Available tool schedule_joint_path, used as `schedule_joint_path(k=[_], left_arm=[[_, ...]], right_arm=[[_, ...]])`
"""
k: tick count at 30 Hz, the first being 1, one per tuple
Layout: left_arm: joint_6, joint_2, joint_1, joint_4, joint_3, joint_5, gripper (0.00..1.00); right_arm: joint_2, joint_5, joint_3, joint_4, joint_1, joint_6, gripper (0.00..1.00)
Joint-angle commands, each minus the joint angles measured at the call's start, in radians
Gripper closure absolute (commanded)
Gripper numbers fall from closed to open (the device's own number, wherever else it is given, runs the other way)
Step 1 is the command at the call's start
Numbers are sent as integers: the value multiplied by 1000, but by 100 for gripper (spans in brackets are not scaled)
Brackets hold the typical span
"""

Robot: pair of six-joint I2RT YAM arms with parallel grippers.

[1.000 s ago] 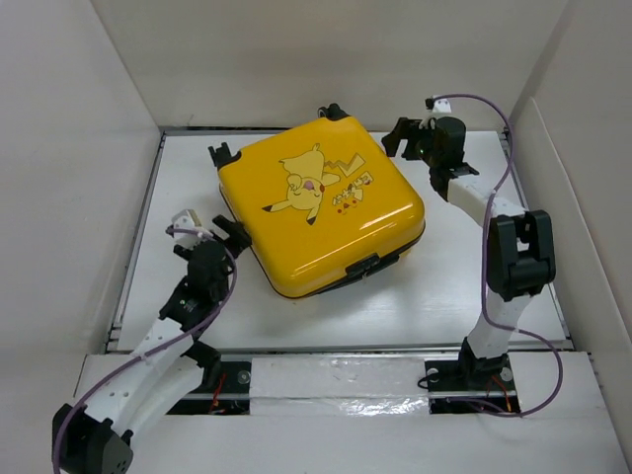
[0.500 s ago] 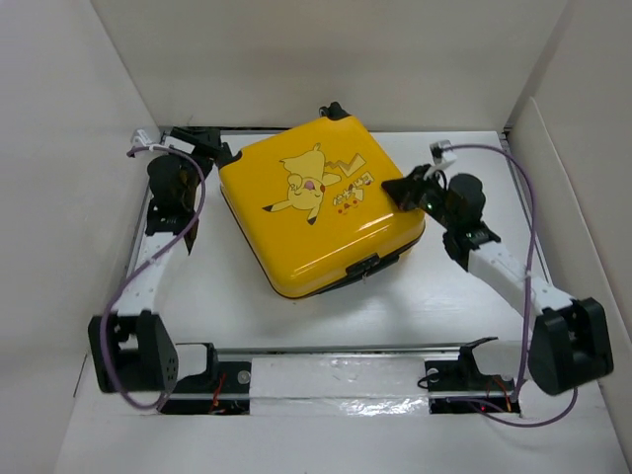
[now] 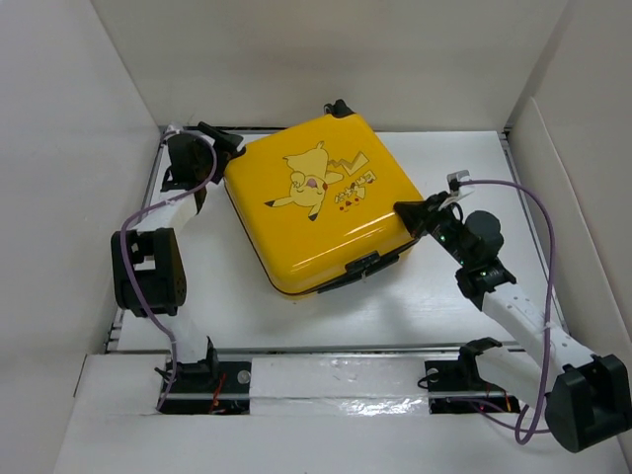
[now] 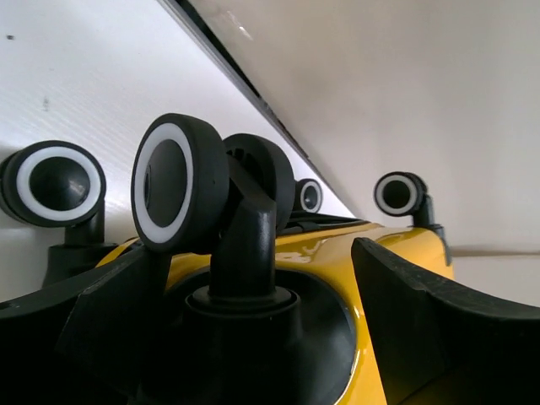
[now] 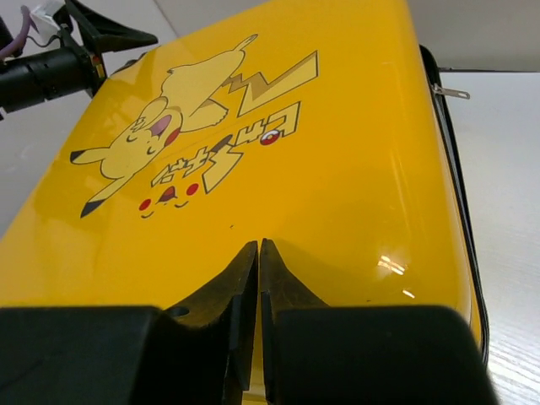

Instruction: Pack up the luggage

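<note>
**A:** How do the 3 views sit?

**B:** The top external one hangs high over the near edge of the table [image 3: 395, 296]. It looks down and forward, and it takes in the whole luggage [image 3: 316, 212].

**A:** And the 2 wrist cameras?

**B:** The left wrist one sits low, almost against a wheel [image 4: 179, 181], and faces along the wheeled side toward the wall [image 4: 422, 84]. The right wrist one looks over the right gripper [image 5: 258, 249] and across the printed lid at close range. All 3 views share the yellow shell.
</note>
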Motion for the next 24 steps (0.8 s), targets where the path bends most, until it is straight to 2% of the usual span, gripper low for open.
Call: schedule_joint_path(k=[1,4,7,10,11,14,19,24], left_arm=[[-19,50,2,96,60,20,15],[-57,99,2,191,60,53,17],[-103,133,2,329,37,76,27],[-148,142,2,475,-1,96,51],[-160,136,2,514,-18,119,68],[-173,78,-9,588,-24,128,84],[-98,-33,-41,518,54,98,97],[-75,-106,-41,466,164,127,100]], right_arm=[[-10,-35,22,12,-6,-26,87],[-25,-29,19,9,-6,-32,78],[-28,-33,19,3,-6,-38,74],[-22,-40,20,3,-6,-41,73],[-20,-40,22,3,-6,-44,73],[-16,-40,23,3,-6,-45,73],[-8,-64,33,-2,-6,-49,72],[-20,-61,34,-11,-6,-56,70]])
